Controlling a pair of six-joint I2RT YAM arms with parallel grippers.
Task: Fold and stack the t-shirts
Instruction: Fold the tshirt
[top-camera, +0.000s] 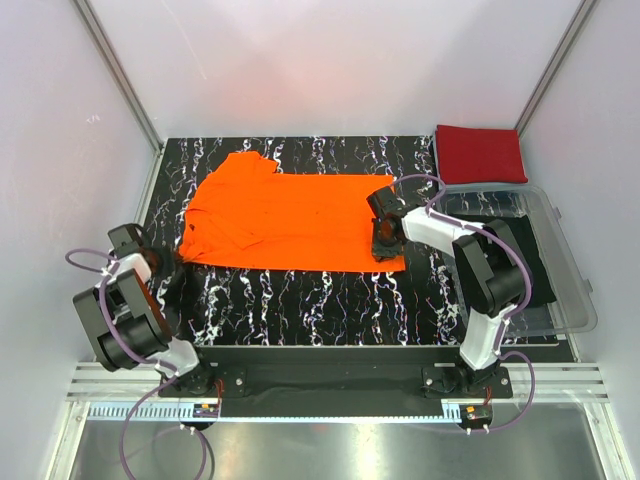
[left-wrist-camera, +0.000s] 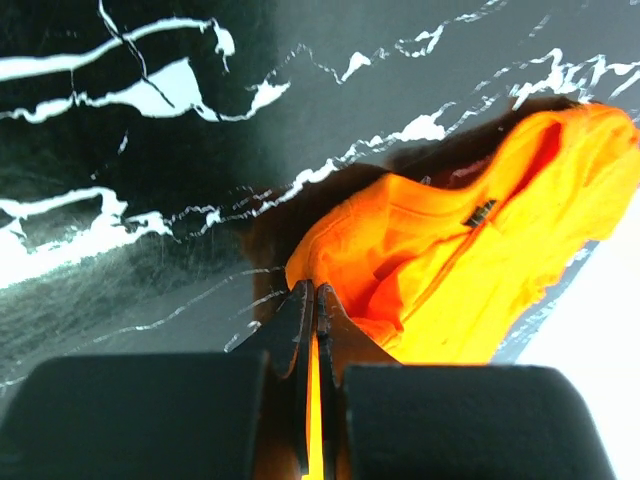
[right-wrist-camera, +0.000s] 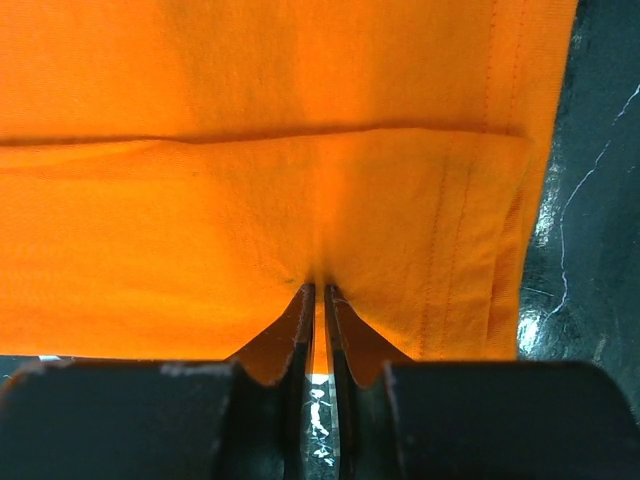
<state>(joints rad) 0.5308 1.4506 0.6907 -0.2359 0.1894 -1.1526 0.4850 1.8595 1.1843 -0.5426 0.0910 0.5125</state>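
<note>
1. Black marbled table (top-camera: 300, 300): we found it directly under the orange t-shirt (top-camera: 290, 215).
2. Orange t-shirt: we noted it spread mostly flat, its left end rumpled.
3. Clear plastic bin (top-camera: 565, 270): we saw it to the right of the orange t-shirt, apart from it.
4. Red t-shirt (top-camera: 482, 153): folded square, it lay beyond the orange t-shirt's far right corner, not touching it.
5. Right gripper (right-wrist-camera: 320, 292): we logged it at the orange t-shirt's near right edge, fingers pinching the doubled cloth.
6. Left gripper (left-wrist-camera: 314, 298): we logged it at the orange t-shirt's near left corner, fingers pressed together on a thin fold of orange cloth.
</note>
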